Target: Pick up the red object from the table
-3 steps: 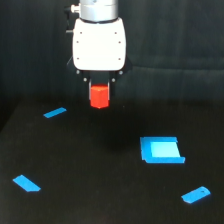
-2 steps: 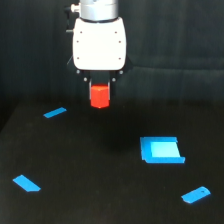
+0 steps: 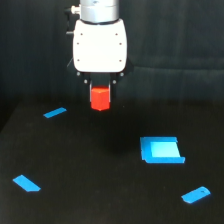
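Note:
The red object (image 3: 100, 98) is a small red-orange faceted block. It hangs in the air under the white gripper housing, well above the black table (image 3: 90, 175). My gripper (image 3: 100, 95) is shut on the block; its dark fingers are mostly hidden behind the block and under the housing. The block touches nothing below it.
A blue square piece (image 3: 161, 150) lies on the table toward the exterior view's right. Small flat blue pieces lie at the left rear (image 3: 55, 113), the left front (image 3: 27, 183) and the right front (image 3: 196, 194). The white arm housing (image 3: 99, 45) stands above the rear middle.
The gripper and the red block sit slightly lower in the view than a second ago. The blue pieces have not moved.

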